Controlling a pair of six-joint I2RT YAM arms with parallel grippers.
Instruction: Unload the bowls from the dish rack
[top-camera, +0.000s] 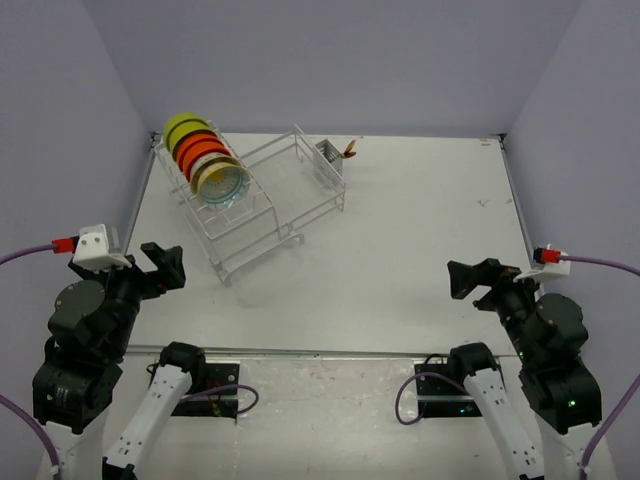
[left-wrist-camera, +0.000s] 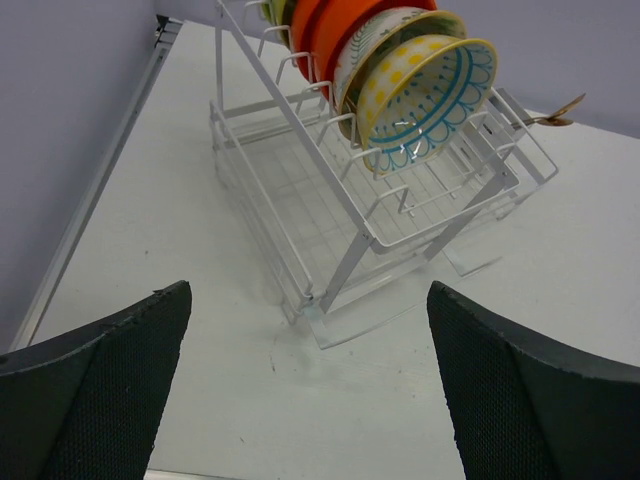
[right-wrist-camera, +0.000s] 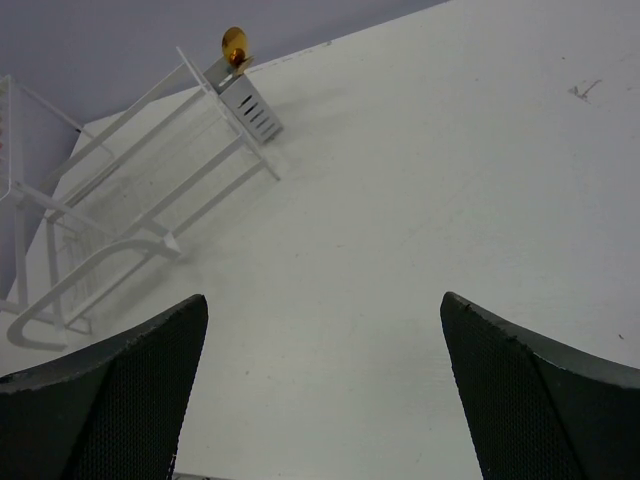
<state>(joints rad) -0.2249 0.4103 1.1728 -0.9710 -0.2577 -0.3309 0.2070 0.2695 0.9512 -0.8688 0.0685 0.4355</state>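
Unloading not begun: all bowls (top-camera: 205, 155) stand in the dish rack (top-camera: 268, 205) at the far-left corner of the worktop (top-camera: 400, 230), while the left hand (top-camera: 165, 262) and right hand (top-camera: 465, 283) are spread and empty.

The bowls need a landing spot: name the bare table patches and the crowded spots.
Widest bare patch: the table right of the dish rack, out to the right edge. Also bare: the near strip between the left hand and right hand. Crowded: the far left corner, where the bowls stand packed in the rack.

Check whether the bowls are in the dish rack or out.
In: the bowls stand on edge in a row between the dividers of the dish rack.
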